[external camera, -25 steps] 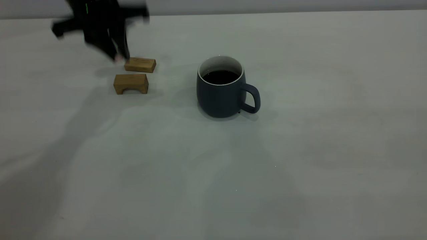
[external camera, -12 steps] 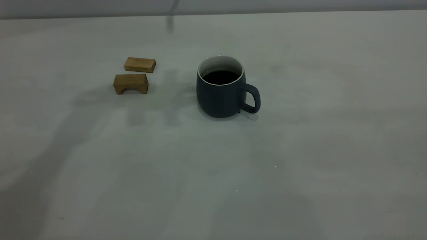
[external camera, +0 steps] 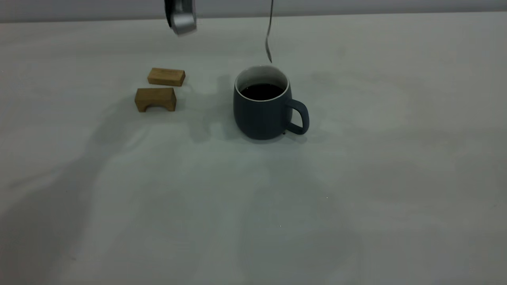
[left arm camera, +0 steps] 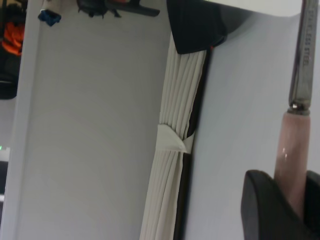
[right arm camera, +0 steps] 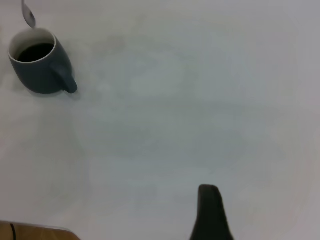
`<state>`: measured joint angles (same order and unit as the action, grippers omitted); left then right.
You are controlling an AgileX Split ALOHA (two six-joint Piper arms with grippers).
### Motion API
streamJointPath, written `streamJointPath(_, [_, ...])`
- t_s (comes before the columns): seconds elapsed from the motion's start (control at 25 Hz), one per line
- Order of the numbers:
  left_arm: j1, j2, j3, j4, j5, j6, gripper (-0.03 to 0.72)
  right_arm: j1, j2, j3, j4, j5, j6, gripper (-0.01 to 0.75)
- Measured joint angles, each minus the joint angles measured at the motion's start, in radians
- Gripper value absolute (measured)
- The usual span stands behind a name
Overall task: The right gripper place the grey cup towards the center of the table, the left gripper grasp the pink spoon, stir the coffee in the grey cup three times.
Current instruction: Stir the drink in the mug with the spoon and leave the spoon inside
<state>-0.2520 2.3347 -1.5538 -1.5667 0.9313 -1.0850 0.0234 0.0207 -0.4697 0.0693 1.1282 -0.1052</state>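
Observation:
The grey cup (external camera: pixel 263 114) stands upright near the middle of the table (external camera: pixel 356 178), handle to the right, with dark coffee (external camera: pixel 261 91) in it. The pink spoon (external camera: pixel 269 35) hangs upright, and its metal bowl ends just above the cup's far rim without touching the coffee. My left gripper (left arm camera: pixel 289 176) is shut on the spoon's pink handle (left arm camera: pixel 292 145); in the exterior view it is above the picture's top edge. Only one dark finger (right arm camera: pixel 209 207) of my right gripper shows, with bare table on both sides, far from the cup (right arm camera: pixel 37 67).
Two brown wooden blocks lie left of the cup, a flat one (external camera: pixel 166 76) and an arched one (external camera: pixel 155 99). A silver part of the left arm (external camera: pixel 181 18) hangs above them. A wooden edge (right arm camera: pixel 35 232) shows in the right wrist view.
The left gripper has risen from beside the wooden blocks and carried the spoon to the right, so it now hangs over the cup. The cup and blocks have not moved.

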Motion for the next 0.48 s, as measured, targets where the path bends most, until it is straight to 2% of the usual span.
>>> streamJointPath(0.28, [0.000,0.107,0.000,-0.008,-0.012,0.023,0.166,0.000,0.000,0.000,0.000,0.000,0.000,0.591])
streamJointPath(0.48, [0.000,0.152,0.000,-0.023,-0.098,0.166,0.166,0.000,0.000,0.000,0.000,0.000,0.000,0.591])
